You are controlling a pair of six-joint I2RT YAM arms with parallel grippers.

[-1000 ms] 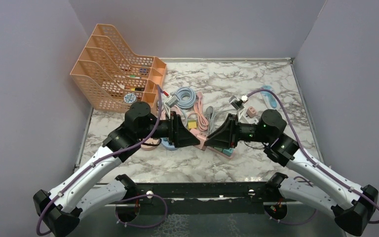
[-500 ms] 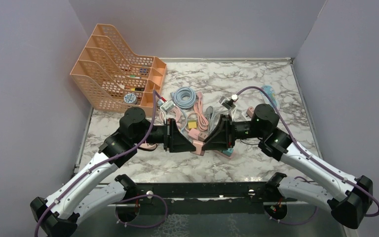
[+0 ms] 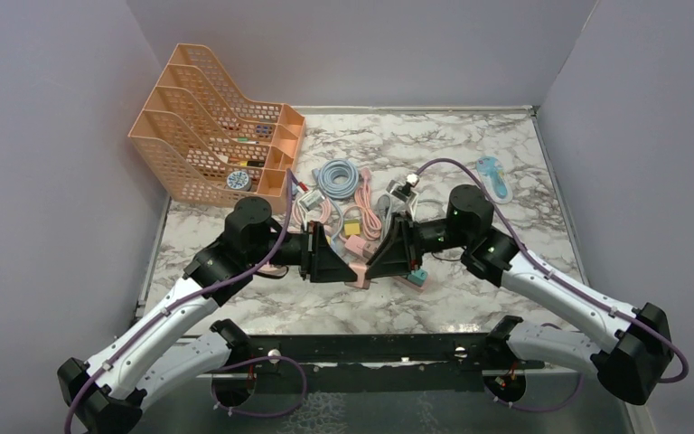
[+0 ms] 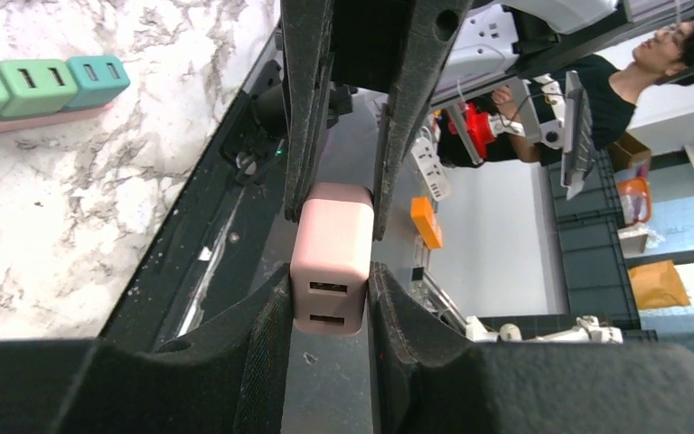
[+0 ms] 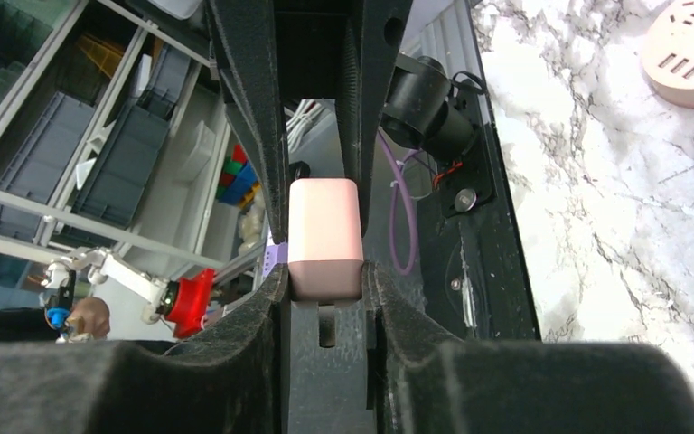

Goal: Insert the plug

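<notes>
A small pink plug (image 3: 360,275) with two USB ports hangs well above the marble table, between both grippers, which meet tip to tip. My left gripper (image 3: 347,268) is shut on its port end (image 4: 332,258), fingers pressed against both sides. My right gripper (image 3: 373,266) is shut on the opposite end (image 5: 325,237), and a prong shows below the plug in the right wrist view. A pink power strip with green and teal sockets (image 4: 36,83) lies on the table just right of the grippers; its teal end (image 3: 416,276) shows in the top view.
An orange mesh file rack (image 3: 208,127) stands at the back left. Coiled cables (image 3: 341,176) and small adapters lie behind the grippers. A round pink socket block (image 5: 691,50) lies near the left arm. A blue item (image 3: 494,176) rests at the back right.
The right arm kept the plug at the left gripper. The left gripper's jaws closed onto the plug's other end, so both now grip it.
</notes>
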